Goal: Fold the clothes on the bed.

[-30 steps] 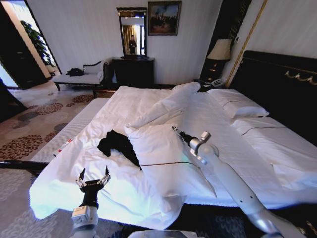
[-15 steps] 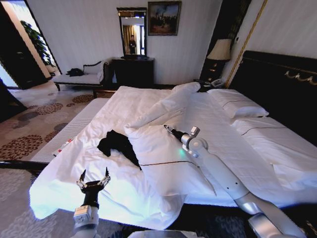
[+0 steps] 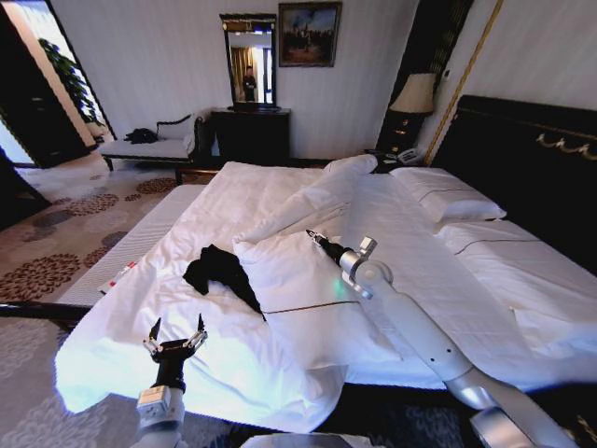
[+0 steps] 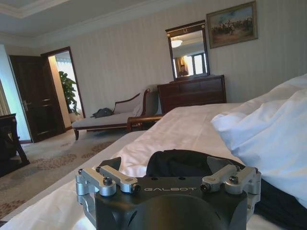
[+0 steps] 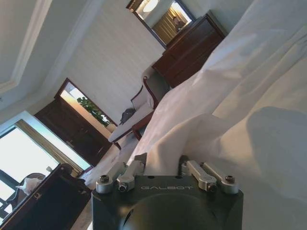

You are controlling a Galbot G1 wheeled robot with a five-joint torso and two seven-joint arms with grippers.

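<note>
The clothes, a crumpled black T-shirt point(image 3: 222, 273), lie on the white bed point(image 3: 233, 201) near its foot end, partly tucked under the edge of a big white pillow point(image 3: 308, 294). My left gripper point(image 3: 175, 329) hovers open over the foot of the bed, short of the shirt. In the left wrist view the T-shirt point(image 4: 184, 162) lies just beyond the left gripper point(image 4: 165, 168). My right arm reaches across the pillow, and the right gripper point(image 3: 312, 236) sits at the pillow's far upper edge. In the right wrist view the right gripper point(image 5: 163, 162) presses against white fabric.
A rumpled duvet point(image 3: 317, 201) runs up the bed to more pillows point(image 3: 446, 194) by the dark headboard point(image 3: 522, 154). A small white and red item point(image 3: 119, 276) lies on the mattress edge. A chaise lounge point(image 3: 154, 142), dresser point(image 3: 250, 133) and lamp point(image 3: 415, 95) stand behind.
My right arm has swung left across the pillow, carrying its gripper toward the pillow's far upper edge. The left gripper has stayed almost still, and the T-shirt has not moved.
</note>
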